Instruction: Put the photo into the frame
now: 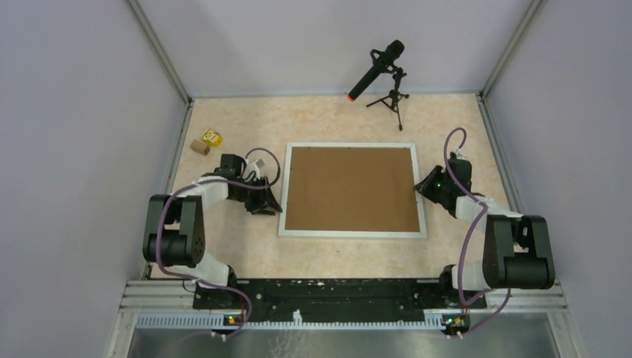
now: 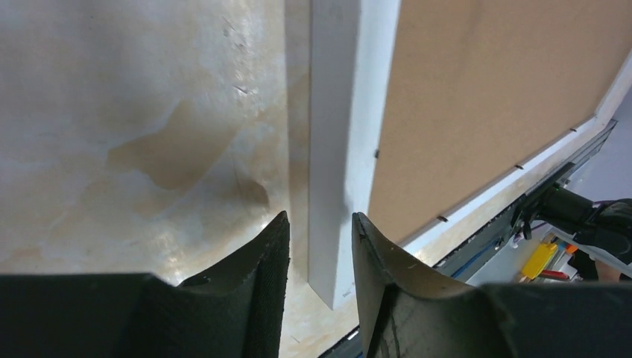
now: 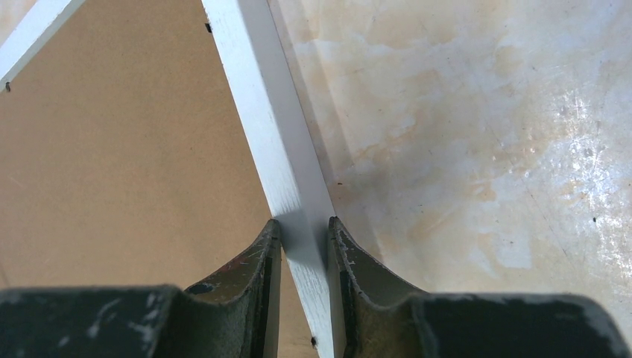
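The frame (image 1: 350,233), thin white moulding, lies flat in the middle of the table, back side up. The brown backing board (image 1: 352,188) fills it. The photo is hidden or out of view. My left gripper (image 1: 272,203) is at the frame's left rail near the near-left corner. In the left wrist view its jaws (image 2: 320,224) straddle the white rail (image 2: 335,112), with a gap on the outer side. My right gripper (image 1: 422,186) is at the right rail. In the right wrist view its jaws (image 3: 305,227) are closed on the white rail (image 3: 261,97), beside the board (image 3: 127,149).
A black microphone (image 1: 380,67) on a small tripod (image 1: 393,101) stands at the back, beyond the frame. A small yellow block (image 1: 212,136) and a brown block (image 1: 199,147) lie at the far left. Grey walls close in the table on three sides.
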You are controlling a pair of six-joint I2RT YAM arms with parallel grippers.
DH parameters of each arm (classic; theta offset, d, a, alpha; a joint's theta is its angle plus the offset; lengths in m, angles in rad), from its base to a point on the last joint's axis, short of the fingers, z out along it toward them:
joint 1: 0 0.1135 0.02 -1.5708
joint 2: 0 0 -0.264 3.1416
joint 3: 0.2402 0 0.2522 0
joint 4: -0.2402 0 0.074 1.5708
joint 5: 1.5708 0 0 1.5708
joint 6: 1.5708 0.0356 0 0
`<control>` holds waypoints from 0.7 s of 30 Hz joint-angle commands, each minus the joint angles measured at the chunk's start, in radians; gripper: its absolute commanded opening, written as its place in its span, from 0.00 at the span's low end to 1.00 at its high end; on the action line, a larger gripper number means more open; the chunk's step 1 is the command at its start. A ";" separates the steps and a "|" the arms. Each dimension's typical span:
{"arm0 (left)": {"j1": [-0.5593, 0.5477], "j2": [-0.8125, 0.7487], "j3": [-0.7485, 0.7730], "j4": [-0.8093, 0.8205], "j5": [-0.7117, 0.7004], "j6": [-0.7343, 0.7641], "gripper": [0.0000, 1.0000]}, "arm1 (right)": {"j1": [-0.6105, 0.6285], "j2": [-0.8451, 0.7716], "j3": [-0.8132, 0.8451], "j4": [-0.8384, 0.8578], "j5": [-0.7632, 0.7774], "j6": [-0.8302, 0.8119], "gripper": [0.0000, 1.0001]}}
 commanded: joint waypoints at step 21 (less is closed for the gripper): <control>-0.063 0.233 0.185 0.029 -0.094 -0.012 0.38 | -0.010 0.055 -0.026 -0.041 0.006 -0.030 0.00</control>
